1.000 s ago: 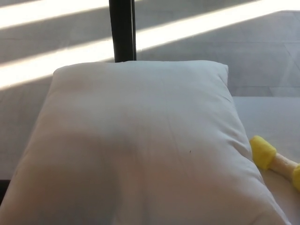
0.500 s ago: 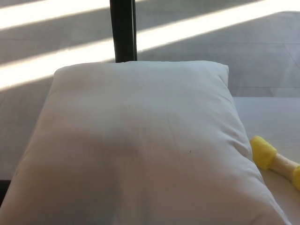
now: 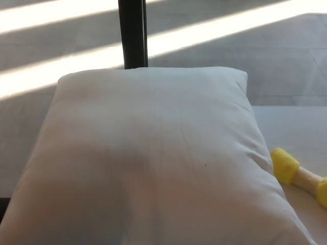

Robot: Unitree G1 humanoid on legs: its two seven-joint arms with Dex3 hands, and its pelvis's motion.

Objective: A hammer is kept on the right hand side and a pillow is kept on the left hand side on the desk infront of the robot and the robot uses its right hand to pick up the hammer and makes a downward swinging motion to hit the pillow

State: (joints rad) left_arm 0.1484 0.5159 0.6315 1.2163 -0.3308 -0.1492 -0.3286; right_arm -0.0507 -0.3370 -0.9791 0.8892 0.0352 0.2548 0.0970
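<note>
A large white pillow [image 3: 148, 158] fills most of the head view, lying on the pale desk [image 3: 296, 127]. At the right edge, just beside the pillow's right side, lies the toy hammer [image 3: 299, 176]: a yellow end piece and a cream-coloured shaft, with another yellow part cut off by the picture's edge. Neither of my hands shows in this view.
Beyond the desk lies a grey floor with bright bands of sunlight [image 3: 61, 66]. A dark upright post [image 3: 133, 33] stands behind the pillow's far edge.
The whole picture has shifted by a few pixels, so the camera moved slightly. The pillow and hammer lie where they were.
</note>
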